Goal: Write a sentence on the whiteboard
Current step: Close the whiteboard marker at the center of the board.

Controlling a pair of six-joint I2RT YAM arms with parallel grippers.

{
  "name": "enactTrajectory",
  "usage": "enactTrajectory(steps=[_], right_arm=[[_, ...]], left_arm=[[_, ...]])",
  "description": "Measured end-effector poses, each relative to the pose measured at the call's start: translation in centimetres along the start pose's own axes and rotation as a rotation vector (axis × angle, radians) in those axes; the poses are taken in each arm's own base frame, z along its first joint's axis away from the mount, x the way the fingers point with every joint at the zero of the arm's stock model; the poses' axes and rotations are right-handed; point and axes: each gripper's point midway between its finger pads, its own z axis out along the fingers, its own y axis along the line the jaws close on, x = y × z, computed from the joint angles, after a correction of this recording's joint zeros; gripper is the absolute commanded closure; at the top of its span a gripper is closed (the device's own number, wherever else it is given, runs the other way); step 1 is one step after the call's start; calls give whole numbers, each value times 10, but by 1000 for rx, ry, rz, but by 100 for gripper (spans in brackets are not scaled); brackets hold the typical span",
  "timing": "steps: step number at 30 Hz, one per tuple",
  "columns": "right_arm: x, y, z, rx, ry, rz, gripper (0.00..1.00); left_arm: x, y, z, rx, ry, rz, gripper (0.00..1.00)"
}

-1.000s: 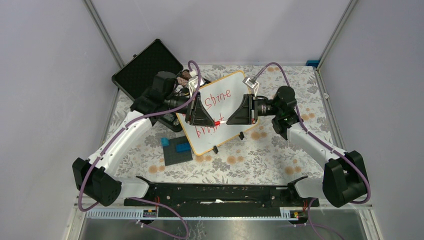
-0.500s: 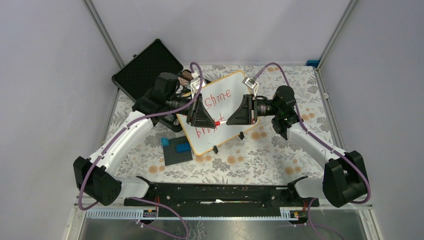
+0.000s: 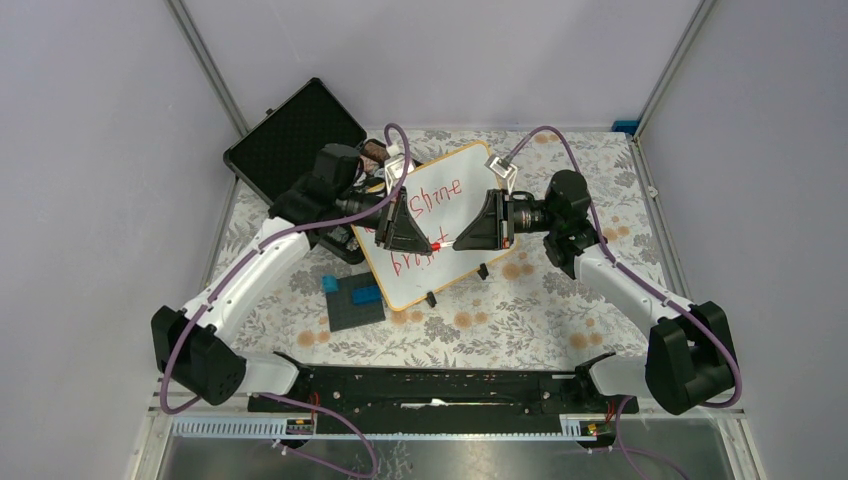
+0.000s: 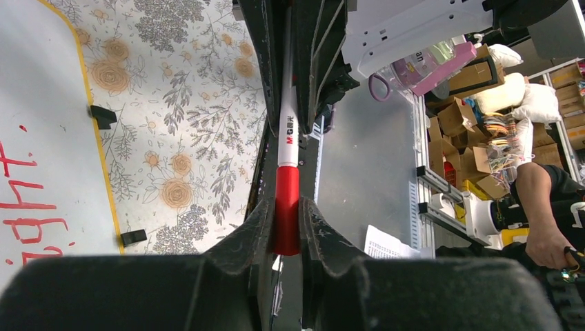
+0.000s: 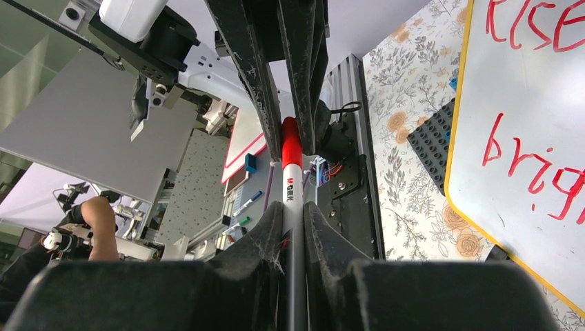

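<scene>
Seen from above, a whiteboard (image 3: 455,270) with a thin tan frame is laid at an angle near the middle of the counter (image 3: 520,320), somewhat toward its far edge. The sentence (image 3: 438,193) is written on it in red, in two lines. The words "rise" and "shine" and the start of "bright" can be made out.

Over the board, a marker (image 3: 446,243) is held level between the two arms, which are pointed at each other. The fingers of the left gripper (image 3: 430,243) are pressed together on the red cap (image 4: 286,207). The fingers of the right gripper (image 3: 455,242) are pinched on the white barrel. The cap is seated on the barrel. The marker is not touching the board.

At the far left corner of the counter, a black case (image 3: 295,135) is lying open. Its dark lining is shown, and its near part is hidden by the left arm. Near the left edge, beside the board's near corner, a dark grey plate (image 3: 350,312) is placed. Blue blocks (image 3: 366,295) are set on it.
</scene>
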Motion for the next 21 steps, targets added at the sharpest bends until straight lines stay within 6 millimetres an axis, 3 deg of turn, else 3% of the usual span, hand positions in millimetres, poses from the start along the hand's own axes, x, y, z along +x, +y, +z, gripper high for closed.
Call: enactTrajectory(steps=[19, 21], right_arm=[[3, -1, 6, -13, 18, 1, 100], [3, -1, 6, -14, 21, 3, 89]], left_arm=[[3, 2, 2, -2, 53, -75, 100], [4, 1, 2, -3, 56, -80, 100]])
